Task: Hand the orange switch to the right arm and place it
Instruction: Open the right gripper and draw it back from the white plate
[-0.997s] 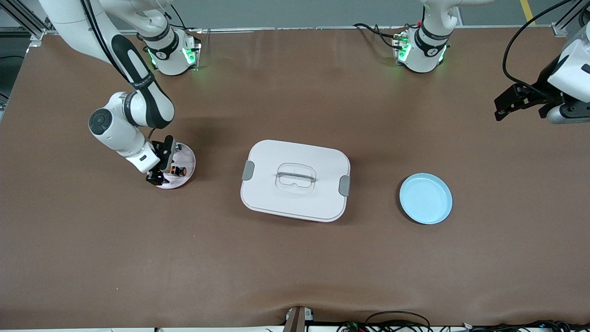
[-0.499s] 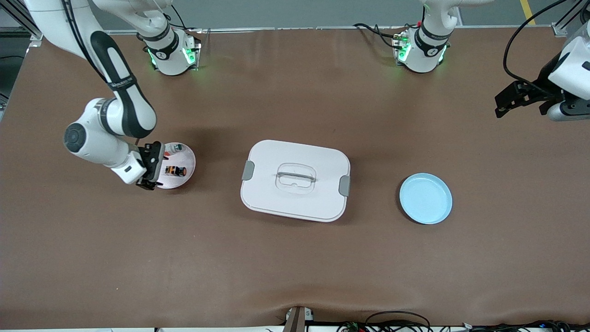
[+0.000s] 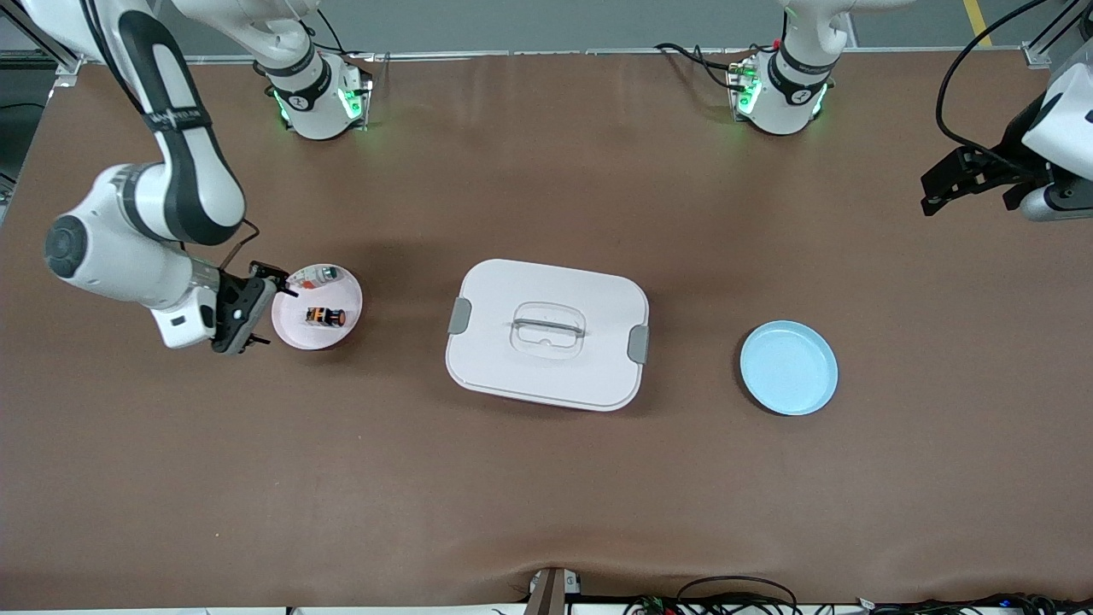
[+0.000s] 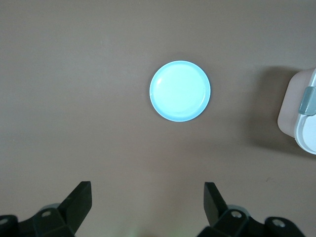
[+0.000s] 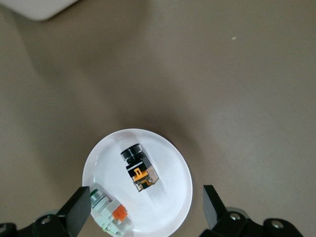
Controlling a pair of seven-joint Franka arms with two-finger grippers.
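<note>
**Orange switch lies on the pink plate, both end effectors empty**

The orange switch [image 3: 325, 317] lies on its side on the small pink plate [image 3: 295, 329], which sits on the table [image 3: 546, 478] toward the right arm's end, well apart from the white lidded box [image 3: 547, 335]. In the right wrist view the switch [image 5: 139, 168] shows as a black block with orange markings and a round black end, resting near the middle of the plate [image 5: 170, 163]. Beside it on the same plate, close to the rim and not touching it, lies a pale silver-and-green piece [image 5: 107, 213] with an orange bit; from the front it [image 3: 322, 274] sits farther from the camera than the switch.

The right end effector [image 3: 253, 307] hangs just beside the pink plate, at the rim turned away from the box, with its fingers [image 5: 79, 210] spread wide and nothing between them.

The white lidded box stands at the middle of the table, its lid on, with a grey latch at each short end. A light blue plate [image 3: 788, 368] lies between the box and the left arm's end of the table, bare.

The left arm waits, its end effector [image 3: 943, 181] raised over the table's edge at its own end, well apart from the blue plate. Its fingers [image 4: 80, 202] stand wide apart and hold nothing, with the blue plate [image 4: 180, 91] visible below.
</note>
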